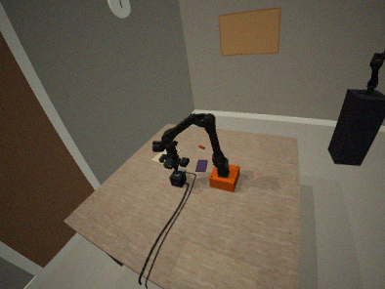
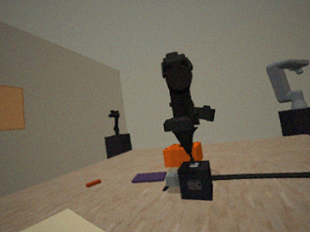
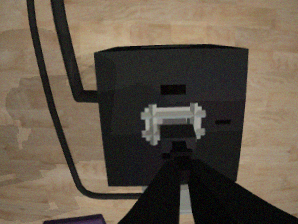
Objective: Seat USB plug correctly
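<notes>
The black fingers are pinched nearly together straight above the black power cube (image 3: 127, 116), clamped on the small black USB plug (image 3: 172, 123) that sticks up from the socket in the cube's top face. Two black cables (image 1: 166, 229) run off the cube across the wood-grain worktop (image 1: 235, 234). A flat purple card (image 2: 149, 176) lies just beside the cube.
</notes>
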`<state>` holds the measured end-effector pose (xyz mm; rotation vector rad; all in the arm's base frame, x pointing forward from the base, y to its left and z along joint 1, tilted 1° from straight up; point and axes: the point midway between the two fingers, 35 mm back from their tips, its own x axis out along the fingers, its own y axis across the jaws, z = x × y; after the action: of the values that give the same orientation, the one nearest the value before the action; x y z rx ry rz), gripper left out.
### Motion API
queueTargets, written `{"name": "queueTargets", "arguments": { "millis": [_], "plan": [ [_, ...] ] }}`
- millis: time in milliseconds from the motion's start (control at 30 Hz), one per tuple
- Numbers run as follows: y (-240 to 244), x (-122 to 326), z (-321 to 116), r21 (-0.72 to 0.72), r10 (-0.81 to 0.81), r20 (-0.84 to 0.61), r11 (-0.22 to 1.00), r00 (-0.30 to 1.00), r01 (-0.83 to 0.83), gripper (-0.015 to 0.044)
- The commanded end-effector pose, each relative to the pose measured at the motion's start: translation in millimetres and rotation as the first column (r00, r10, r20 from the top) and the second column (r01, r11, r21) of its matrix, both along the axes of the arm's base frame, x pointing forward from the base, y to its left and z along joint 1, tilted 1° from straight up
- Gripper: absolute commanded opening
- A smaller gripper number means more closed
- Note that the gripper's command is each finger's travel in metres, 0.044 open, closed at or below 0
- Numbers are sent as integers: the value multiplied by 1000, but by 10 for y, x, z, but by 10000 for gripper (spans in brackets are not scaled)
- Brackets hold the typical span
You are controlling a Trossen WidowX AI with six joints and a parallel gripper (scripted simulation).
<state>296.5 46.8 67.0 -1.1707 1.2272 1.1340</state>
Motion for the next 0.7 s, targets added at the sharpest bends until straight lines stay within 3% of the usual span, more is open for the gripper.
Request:
{"name": "queueTargets", "arguments": {
  "millis": [0, 667],
  "plan": [
    [-1, -5, 21, 0, 0, -2, 1000, 1000, 0, 0],
    [-1, -7, 155, 0, 0, -2, 1000, 1000, 0, 0]
  ]
}}
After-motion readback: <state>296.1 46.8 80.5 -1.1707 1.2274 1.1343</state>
